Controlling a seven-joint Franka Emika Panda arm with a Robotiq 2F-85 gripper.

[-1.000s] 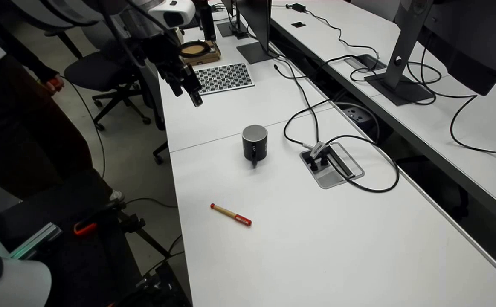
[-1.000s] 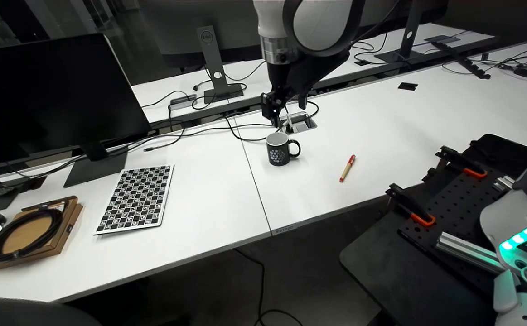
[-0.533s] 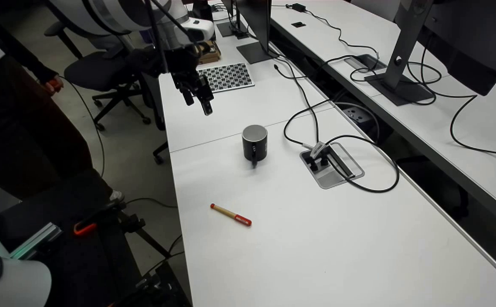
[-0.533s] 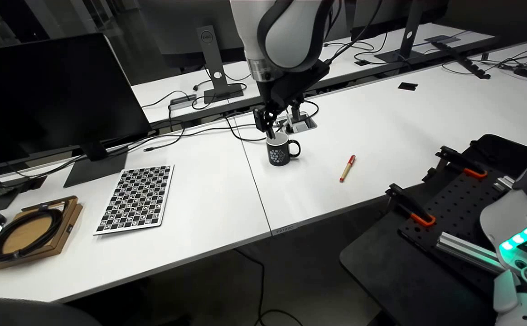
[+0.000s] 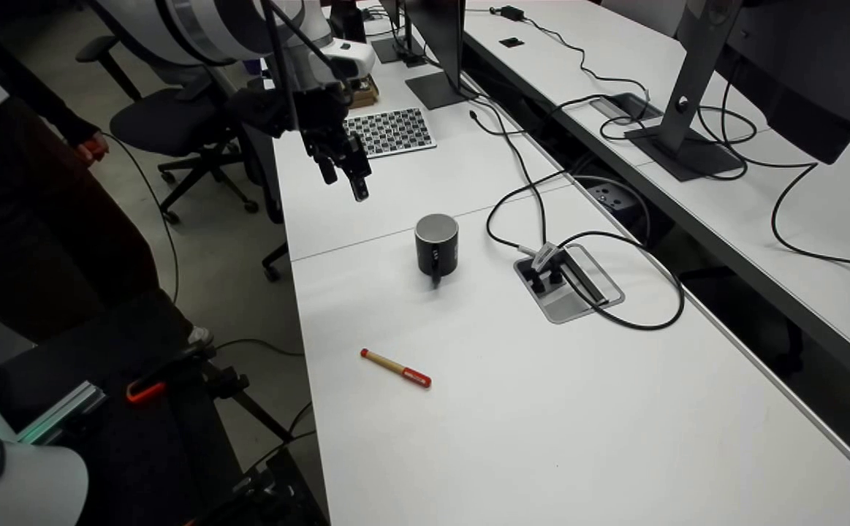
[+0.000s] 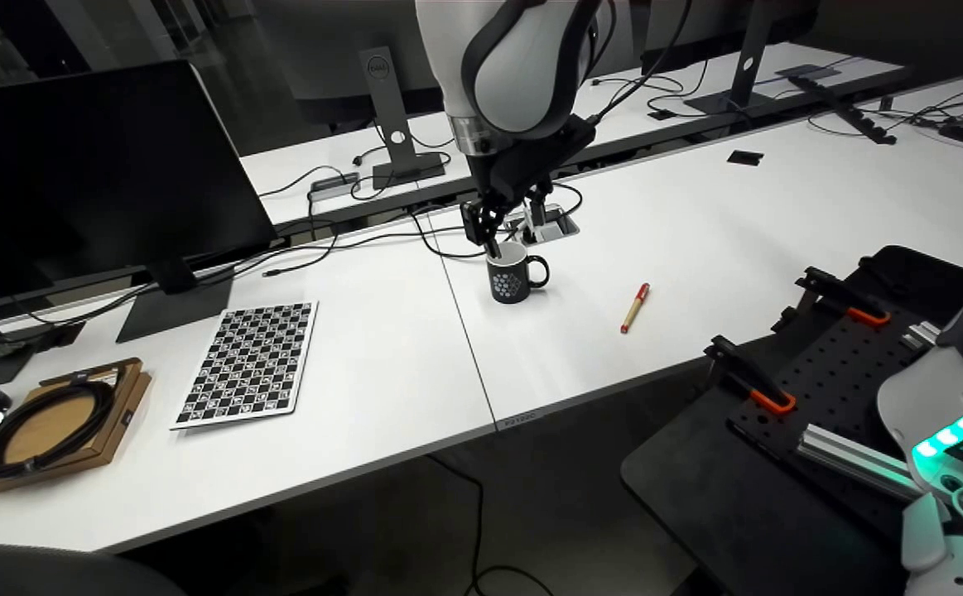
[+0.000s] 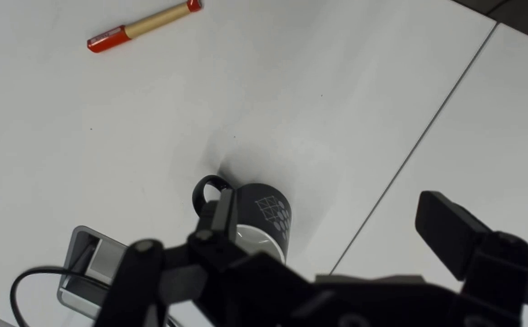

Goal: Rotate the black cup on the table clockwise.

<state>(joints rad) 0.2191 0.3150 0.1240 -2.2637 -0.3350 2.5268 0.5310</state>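
The black cup (image 5: 426,257) stands upright on the white table (image 5: 556,424). It also shows in an exterior view (image 6: 510,283), its handle toward the pen side. My gripper (image 5: 344,184) is open and empty above the table, apart from the cup. In an exterior view the gripper (image 6: 516,232) overlaps the cup's rim, but this is only line of sight. In the wrist view the cup (image 7: 261,206) is partly hidden behind one finger, and the gripper's (image 7: 328,204) jaws are spread wide with bare table between them.
A red and tan pen (image 5: 395,367) lies near the cup. A recessed socket box (image 5: 567,307) with looped cables is on the cup's other side. A checkered board (image 6: 249,360), a monitor (image 6: 108,182) and a cardboard box with coiled cable (image 6: 63,422) stand farther along.
My gripper has moved lower and closer to the cup, mostly in the first half second and slightly since. It stays open. The cup and pen have not moved.
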